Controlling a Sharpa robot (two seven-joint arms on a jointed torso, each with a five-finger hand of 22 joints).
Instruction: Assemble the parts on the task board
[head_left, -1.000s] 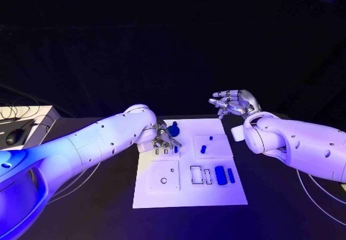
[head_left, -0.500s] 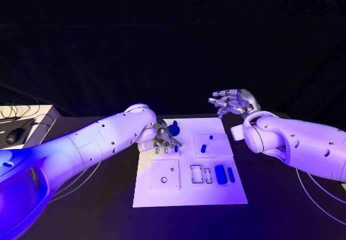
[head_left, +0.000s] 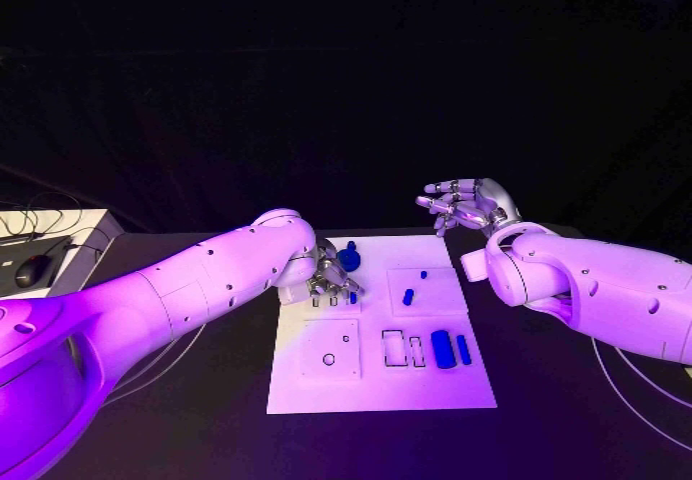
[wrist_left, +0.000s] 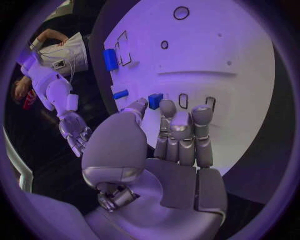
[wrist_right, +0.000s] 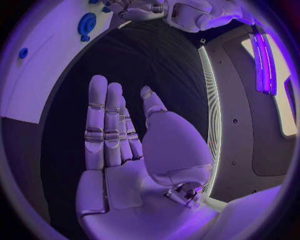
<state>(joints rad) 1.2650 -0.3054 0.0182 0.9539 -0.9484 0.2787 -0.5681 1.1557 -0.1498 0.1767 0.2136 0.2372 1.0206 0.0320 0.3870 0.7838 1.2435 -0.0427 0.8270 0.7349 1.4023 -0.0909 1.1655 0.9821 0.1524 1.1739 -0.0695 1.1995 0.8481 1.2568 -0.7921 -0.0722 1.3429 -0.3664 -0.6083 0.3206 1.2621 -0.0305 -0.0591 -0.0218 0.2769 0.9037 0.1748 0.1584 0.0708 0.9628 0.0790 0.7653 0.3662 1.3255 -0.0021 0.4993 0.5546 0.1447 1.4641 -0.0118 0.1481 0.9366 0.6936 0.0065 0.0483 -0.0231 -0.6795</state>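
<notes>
White task board is seen at frame centre; small blue part lies just beyond the spread, empty left robot hand. Reaching is judged underway; pinching comes next

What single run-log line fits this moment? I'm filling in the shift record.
left hand: open, over task board far-left corner | right hand: open, raised beyond board | blue parts: lying on board | assembly: not finished
</notes>
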